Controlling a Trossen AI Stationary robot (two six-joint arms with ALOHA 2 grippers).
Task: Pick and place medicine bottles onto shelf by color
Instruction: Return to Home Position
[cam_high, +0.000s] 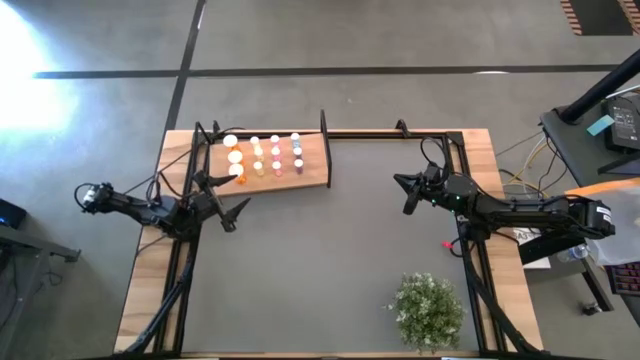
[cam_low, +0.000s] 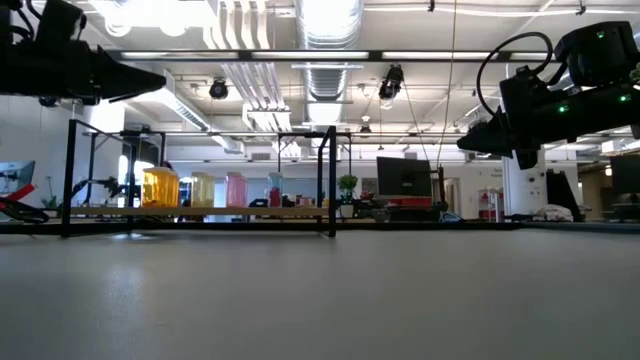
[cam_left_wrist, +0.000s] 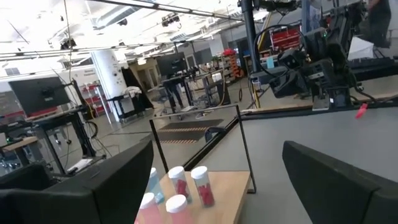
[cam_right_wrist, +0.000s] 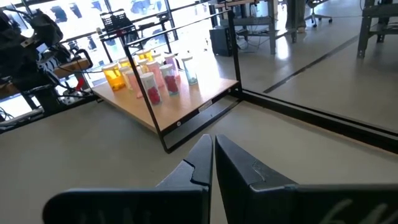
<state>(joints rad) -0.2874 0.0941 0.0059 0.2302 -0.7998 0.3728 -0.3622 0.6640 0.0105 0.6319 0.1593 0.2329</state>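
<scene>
**High view.** The left arm (cam_high: 150, 208) comes in from the left edge of the tabletop (cam_high: 320, 270). The left jaws are spread apart and empty, just off the near edge of the shelf (cam_high: 315, 168). The right arm (cam_high: 500, 205) lies along the right side, well apart from the shelf. The medicine bottles (cam_high: 265, 155) stand on the board in short rows. To retire the left arm well, I judge it should draw straight back from the board with the jaws kept wide, so that no finger sweeps the near row. The shelf lies flat, with its long axis running left to right along the far edge. A black post (cam_high: 323, 125) rises at its far right corner.

**Low view.** Both arms hang high above the tabletop, which leaves good clearance for the retreat. An orange bottle (cam_low: 160, 187), a yellow one (cam_low: 203, 188) and a pink one (cam_low: 237, 188) stand side by side. Each is upright, with its long axis vertical.

**Left wrist view.** The left arm's fingers (cam_left_wrist: 112, 186) stand wide apart with nothing between them. The pink bottles (cam_left_wrist: 202, 185) sit near and below, white caps pointing up. Rising before any sideways swing looks the safer order.

**Right wrist view.** The right jaws are pressed together on nothing, their fingers (cam_right_wrist: 242, 171) nearly touching. The shelf and its bottles are well ahead, so this arm should need only a small, unhurried move.
</scene>
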